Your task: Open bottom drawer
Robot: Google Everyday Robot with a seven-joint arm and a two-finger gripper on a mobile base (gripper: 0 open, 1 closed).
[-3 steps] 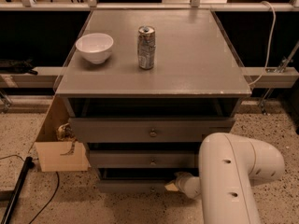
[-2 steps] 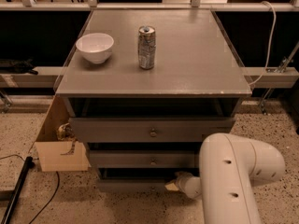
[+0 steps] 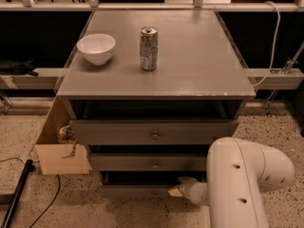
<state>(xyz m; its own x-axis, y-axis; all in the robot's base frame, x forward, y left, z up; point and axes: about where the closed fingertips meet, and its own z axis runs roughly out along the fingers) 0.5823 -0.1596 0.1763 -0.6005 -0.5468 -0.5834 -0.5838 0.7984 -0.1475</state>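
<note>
The bottom drawer (image 3: 133,192) sat lowest in the cabinet, just above the floor (image 3: 142,215) and below the front edge of the surface (image 3: 199,70). Its small knob (image 3: 154,193) was at the centre of the front. The gripper (image 3: 176,190) was low at this front, just right of the knob, and it reached in from the right on the thick white arm (image 3: 242,184). I judged that it was held so low and so near because the knob was a place to pull. Whether the gripper was spread or closed, and whether it touched the knob, I could not tell.

The bowl (image 3: 96,48) stood near the left edge of the surface and the can (image 3: 148,48) near its middle, both high above the work. A gentle pull should not disturb them.

Nothing lay on the floor in front of the drawer, so it had room to slide straight out. A box (image 3: 61,158) stood beside the cabinet's left side, apart from this path. The tight places were the middle drawer (image 3: 142,163), just above the gripper, and the arm's body close before the front right corner. In my judgement, the arm must retreat together with the drawer.
</note>
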